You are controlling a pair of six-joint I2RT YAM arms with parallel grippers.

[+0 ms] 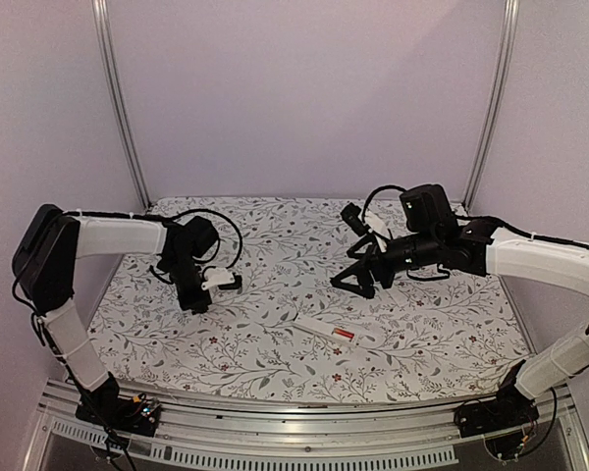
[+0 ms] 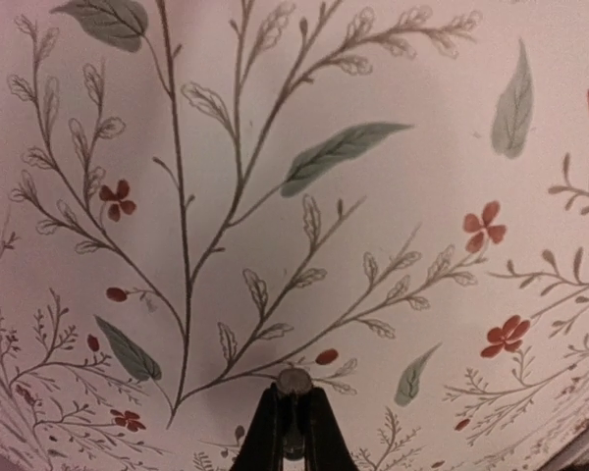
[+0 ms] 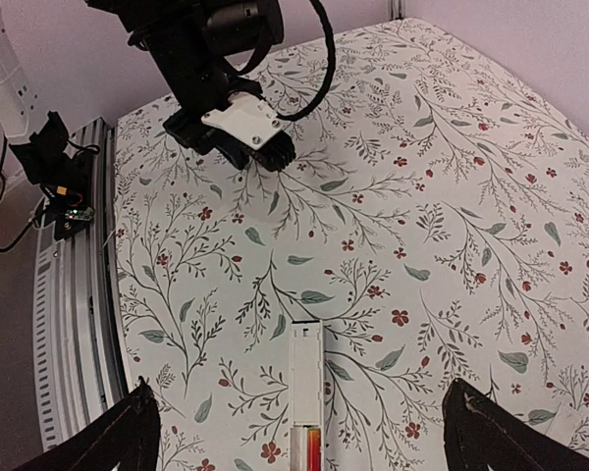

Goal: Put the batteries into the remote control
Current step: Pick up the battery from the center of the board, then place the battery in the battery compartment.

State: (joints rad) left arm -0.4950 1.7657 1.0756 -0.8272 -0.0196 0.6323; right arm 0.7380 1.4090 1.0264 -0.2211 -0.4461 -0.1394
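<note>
White floral cloth (image 1: 275, 235) meets lilac walls (image 1: 304, 88); left end effector (image 2: 294, 392) pressed together, right end effector (image 1: 356, 282) spread.

A tablecloth (image 1: 275, 231) covers the table from edge to edge. It is white, printed with thin grey branches, grey-green leaves and small red flowers and buds. A slotted aluminium rail (image 1: 304, 437) runs along the table's near edge. A slim metal post (image 1: 121, 108) rises at the far left corner and a second post (image 1: 493, 98) at the far right corner, both leaning slightly outward in the top view. Plain pale walls (image 1: 304, 88) close in the far edge and both sides.
</note>
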